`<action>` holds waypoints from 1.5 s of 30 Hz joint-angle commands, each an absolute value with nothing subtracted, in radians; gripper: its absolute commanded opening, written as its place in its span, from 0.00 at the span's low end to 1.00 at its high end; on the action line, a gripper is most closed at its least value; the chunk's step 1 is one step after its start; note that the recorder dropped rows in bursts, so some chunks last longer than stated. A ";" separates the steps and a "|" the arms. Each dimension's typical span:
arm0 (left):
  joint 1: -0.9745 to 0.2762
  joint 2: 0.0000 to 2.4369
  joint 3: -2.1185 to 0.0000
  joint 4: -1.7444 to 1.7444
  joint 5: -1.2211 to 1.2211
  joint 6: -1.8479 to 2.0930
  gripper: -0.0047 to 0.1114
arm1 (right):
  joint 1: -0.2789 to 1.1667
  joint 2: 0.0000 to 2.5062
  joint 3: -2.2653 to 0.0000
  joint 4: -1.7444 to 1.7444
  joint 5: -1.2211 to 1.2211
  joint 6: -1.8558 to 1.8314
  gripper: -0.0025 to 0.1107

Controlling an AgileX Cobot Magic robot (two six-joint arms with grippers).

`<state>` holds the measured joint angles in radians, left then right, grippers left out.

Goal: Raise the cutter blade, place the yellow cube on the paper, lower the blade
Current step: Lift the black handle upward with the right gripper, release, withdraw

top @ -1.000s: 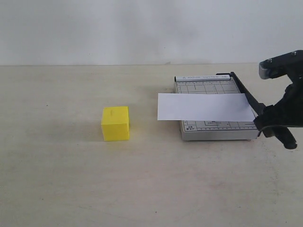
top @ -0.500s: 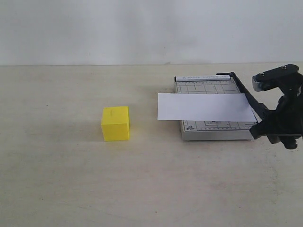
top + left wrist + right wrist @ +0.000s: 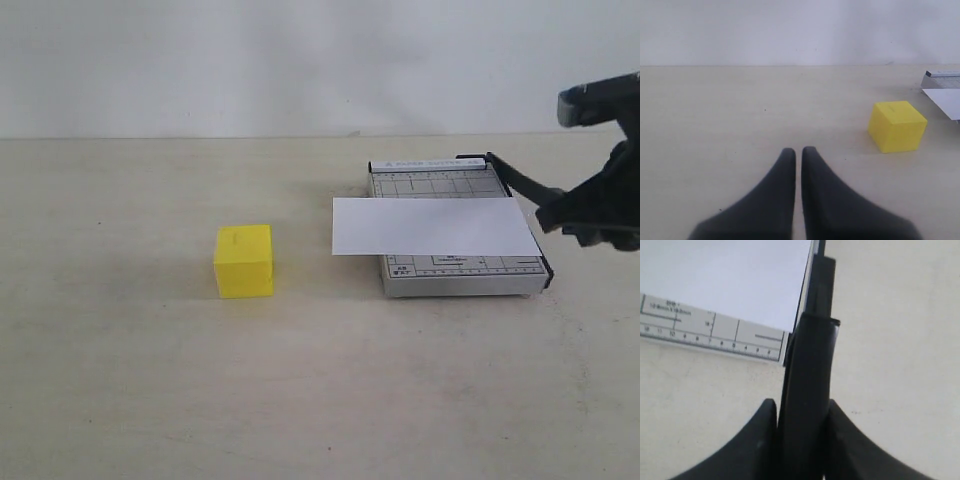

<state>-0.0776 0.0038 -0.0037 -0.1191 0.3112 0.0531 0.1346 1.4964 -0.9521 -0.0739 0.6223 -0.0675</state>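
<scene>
The yellow cube rests on the table left of the cutter, and shows in the left wrist view too. The white paper lies across the grey gridded base. My right gripper is shut on the handle end of the black cutter blade, which slopes up from its hinge at the base's far corner. In the right wrist view the handle sits clamped between both fingers of that gripper. My left gripper is shut on nothing, high over the table, well short of the cube.
A pale wall runs behind the table's far edge. The paper and a corner of the base show beyond the cube in the left wrist view. Bare tabletop spreads in front of the cube and cutter.
My right gripper has risen with the blade handle, so the blade's free end has lifted off the base's near right corner. Cube, paper and left gripper have not moved.
</scene>
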 commanded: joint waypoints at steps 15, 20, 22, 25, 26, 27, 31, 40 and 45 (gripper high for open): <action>-0.074 0.000 0.000 -0.115 0.297 0.052 0.08 | 0.138 1.455 -1.019 -0.009 0.594 -0.129 0.66; -0.074 0.000 0.000 -0.115 0.297 0.052 0.08 | 0.138 1.457 -1.019 -0.008 0.552 -0.157 0.57; -0.074 0.000 0.000 -0.115 0.297 0.052 0.08 | 0.138 1.457 -1.019 -0.008 0.508 -0.157 0.57; -0.074 0.000 0.000 -0.115 0.297 0.052 0.08 | 0.138 1.457 -1.019 -0.008 0.453 -0.159 0.57; -0.074 0.000 0.000 -0.115 0.297 0.052 0.08 | 0.138 1.457 -1.019 -0.008 0.443 -0.159 0.57; -0.074 0.000 0.000 -0.115 0.297 0.052 0.08 | 0.138 1.457 -1.019 -0.008 0.437 -0.159 0.57; -0.074 0.000 0.000 -0.115 0.297 0.052 0.08 | 0.138 1.451 -1.019 -0.008 0.424 -0.170 0.57; -0.074 0.000 0.000 -0.115 0.297 0.052 0.08 | 0.138 1.166 -0.798 0.191 0.364 -0.284 0.57; -0.074 0.000 0.000 -0.115 0.297 0.052 0.08 | 0.138 0.851 -0.549 0.370 0.308 -0.331 0.44</action>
